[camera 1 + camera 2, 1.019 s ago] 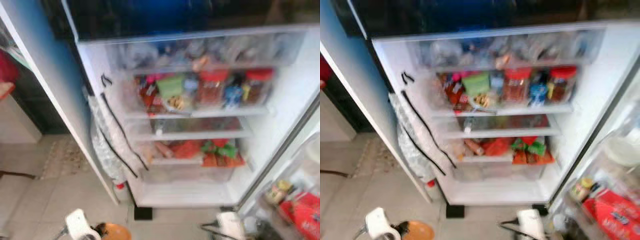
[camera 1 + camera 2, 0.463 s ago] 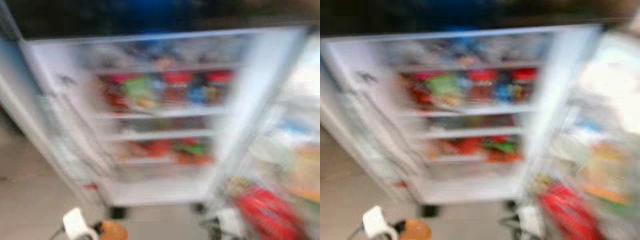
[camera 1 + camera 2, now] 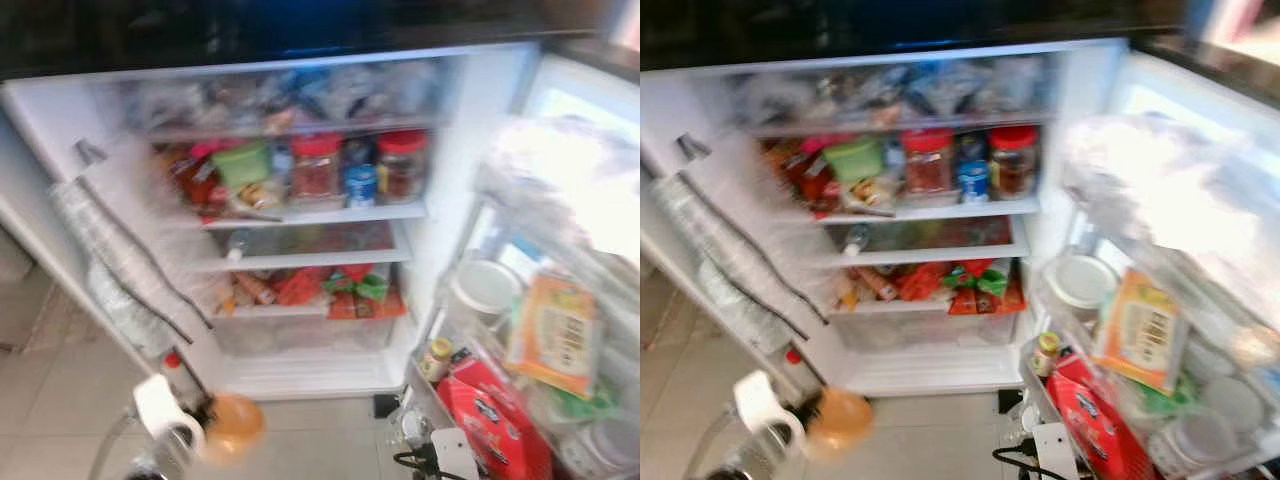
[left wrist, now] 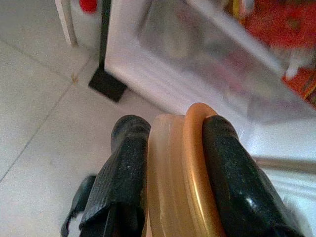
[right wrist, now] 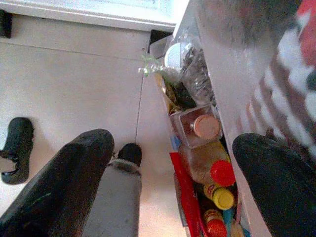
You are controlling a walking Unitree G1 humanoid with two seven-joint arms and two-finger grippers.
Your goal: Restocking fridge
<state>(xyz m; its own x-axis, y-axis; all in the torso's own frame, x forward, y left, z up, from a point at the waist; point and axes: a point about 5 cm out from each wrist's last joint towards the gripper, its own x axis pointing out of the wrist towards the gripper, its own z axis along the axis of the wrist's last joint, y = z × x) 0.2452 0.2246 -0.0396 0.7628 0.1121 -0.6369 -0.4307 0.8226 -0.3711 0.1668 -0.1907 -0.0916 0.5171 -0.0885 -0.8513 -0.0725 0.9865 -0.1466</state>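
The fridge [image 3: 455,180] stands open before me, its shelves packed with red-lidded jars [image 3: 316,165], a green tub [image 3: 241,161] and red and green packets [image 3: 345,290]. My left gripper [image 4: 173,123] is shut on a round orange container with a golden rim [image 4: 190,182]; in the left eye view that container [image 3: 232,425] hangs low over the floor, in front of the fridge's bottom left corner. My right gripper [image 5: 168,187] is open, fingers [image 5: 64,182] wide apart, low beside the door's bottom shelf.
The open door [image 3: 590,100] on the right carries a red packet [image 3: 490,420], an orange packet [image 3: 550,325], a white-lidded tub [image 3: 480,285] and red- and yellow-capped bottles [image 5: 222,175]. Crumpled plastic [image 3: 110,270] hangs left of the fridge. Tiled floor [image 3: 60,400] lies below.
The camera has swung right: the fridge sits further left in view and the door shelves have come in. The orange container is a little higher and nearer the fridge.
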